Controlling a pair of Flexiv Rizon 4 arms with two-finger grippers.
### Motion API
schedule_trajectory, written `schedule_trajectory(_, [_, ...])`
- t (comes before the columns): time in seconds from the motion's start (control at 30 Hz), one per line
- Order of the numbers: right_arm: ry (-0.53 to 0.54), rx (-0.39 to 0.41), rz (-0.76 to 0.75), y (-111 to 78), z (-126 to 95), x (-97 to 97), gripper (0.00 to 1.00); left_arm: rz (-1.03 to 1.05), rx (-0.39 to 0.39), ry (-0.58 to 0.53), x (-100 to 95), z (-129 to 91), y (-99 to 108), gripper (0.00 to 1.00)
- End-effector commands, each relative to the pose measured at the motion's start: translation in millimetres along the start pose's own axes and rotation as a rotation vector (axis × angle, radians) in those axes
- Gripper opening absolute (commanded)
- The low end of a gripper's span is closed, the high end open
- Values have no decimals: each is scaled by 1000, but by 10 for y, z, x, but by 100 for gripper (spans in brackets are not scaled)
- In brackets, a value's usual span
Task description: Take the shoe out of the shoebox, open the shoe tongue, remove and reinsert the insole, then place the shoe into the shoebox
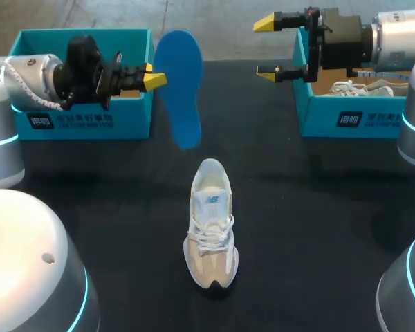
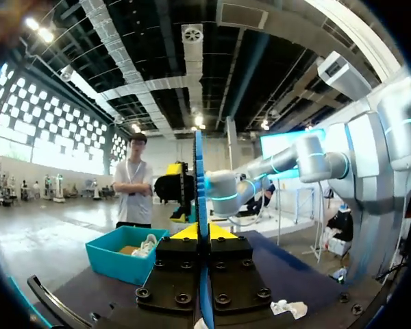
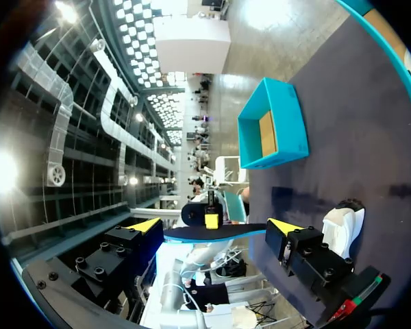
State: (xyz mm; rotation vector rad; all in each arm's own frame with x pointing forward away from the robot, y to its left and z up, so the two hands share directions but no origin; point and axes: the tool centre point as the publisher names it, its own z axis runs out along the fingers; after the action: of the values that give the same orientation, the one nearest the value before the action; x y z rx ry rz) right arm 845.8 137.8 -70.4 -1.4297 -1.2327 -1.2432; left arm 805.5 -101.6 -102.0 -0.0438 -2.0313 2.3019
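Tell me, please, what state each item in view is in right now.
shoe: upright on the table, not in a box.
insole: out of the shoe, held in the air.
left gripper: shut on the insole.
right gripper: open, empty.
left shoebox: open, no lid.
right shoebox: open, another shoe inside.

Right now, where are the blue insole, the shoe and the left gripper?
blue insole [image 1: 182, 97], head view, middle of its flat face.
shoe [image 1: 211, 230], head view, on its laces.
left gripper [image 1: 155, 78], head view, between its yellow tips.
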Motion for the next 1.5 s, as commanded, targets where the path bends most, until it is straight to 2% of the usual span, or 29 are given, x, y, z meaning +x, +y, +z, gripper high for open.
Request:
schedule_trajectory(0.03, [-7, -1, 2, -5, 6, 10, 100, -584, 1, -212, 87, 3, -40, 0])
schedule_trajectory(0.17, [-7, -1, 2, -5, 6, 10, 100, -810, 18, -269, 79, -7, -72, 0])
schedule_trajectory(0.3, [-7, -1, 2, -5, 6, 10, 100, -980, -4, -308, 46, -16, -86, 0])
schedule_trajectory(0.7, [-7, -1, 2, -5, 6, 10, 100, -1313, -30, -301, 15, 15, -64, 0])
schedule_trajectory(1.0, [-7, -1, 2, -5, 6, 10, 100, -1452, -63, -284, -18, 35, -76, 0])
schedule_trajectory(1.5, [-7, -1, 2, -5, 6, 10, 100, -1509, -91, -198, -40, 32, -47, 0])
